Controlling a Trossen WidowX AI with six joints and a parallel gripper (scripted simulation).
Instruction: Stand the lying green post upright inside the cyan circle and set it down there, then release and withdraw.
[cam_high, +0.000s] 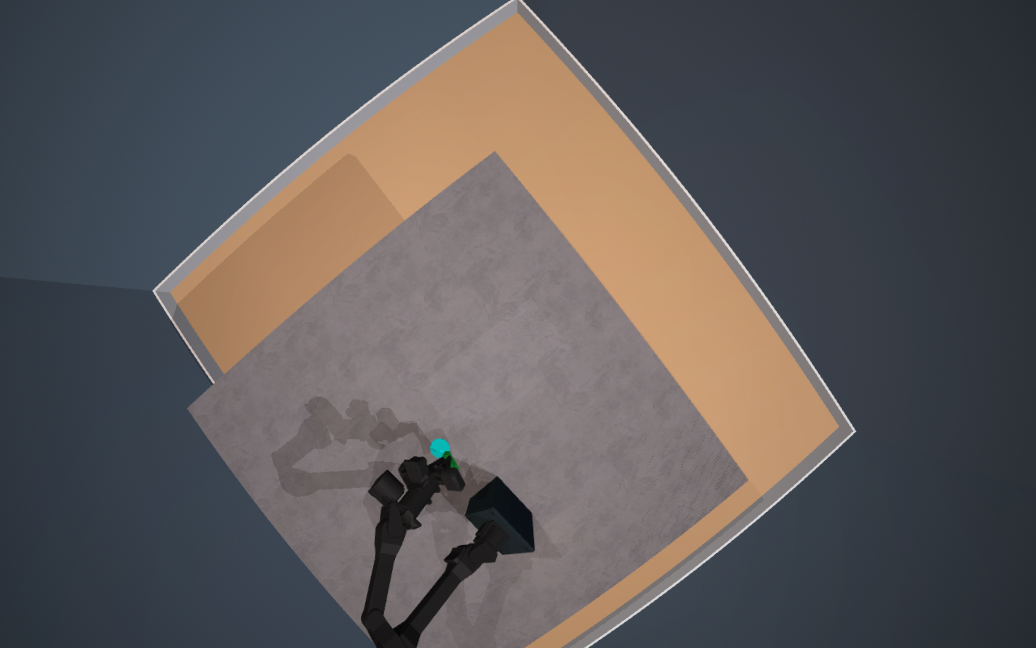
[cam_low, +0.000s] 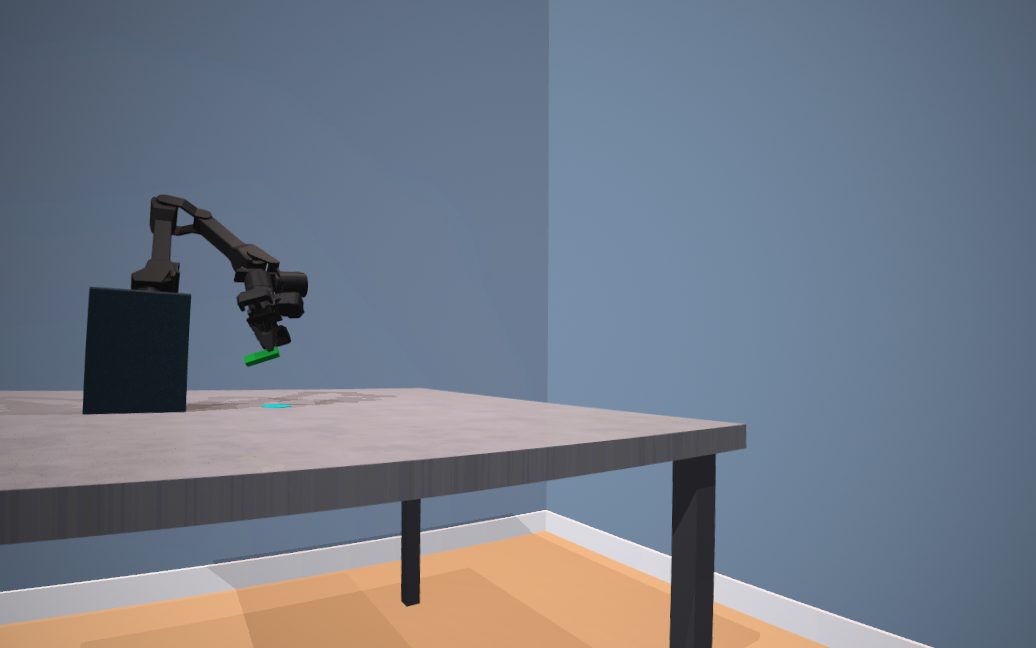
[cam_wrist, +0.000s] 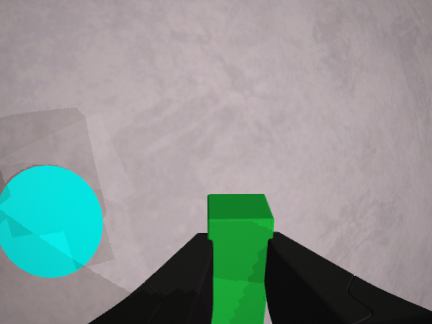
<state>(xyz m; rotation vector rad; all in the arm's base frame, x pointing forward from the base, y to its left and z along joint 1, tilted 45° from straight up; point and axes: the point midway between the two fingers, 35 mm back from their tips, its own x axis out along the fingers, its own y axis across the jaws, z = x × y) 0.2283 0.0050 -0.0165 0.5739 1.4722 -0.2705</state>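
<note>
Hand: black parallel-jaw hand (cam_low: 268, 340) clamped on green rectangular post (cam_low: 262, 356).
Post: nearly level, held above grey stone-look desk (cam_low: 427, 435).
Circle: flat cyan circle (cam_wrist: 51, 221) at post's 9 o'clock, apart.

1. The pincer (cam_low: 272, 345), gripping the post (cam_low: 262, 357), is hanging well above the bench (cam_low: 427, 443).
2. Open air is lying between post and circle (cam_low: 276, 405).
3. The dark box (cam_low: 135, 349) is standing nearby.

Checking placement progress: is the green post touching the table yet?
No, in the exterior view the green post hangs in the tool, nearly level, with open air between it and the table.
</note>
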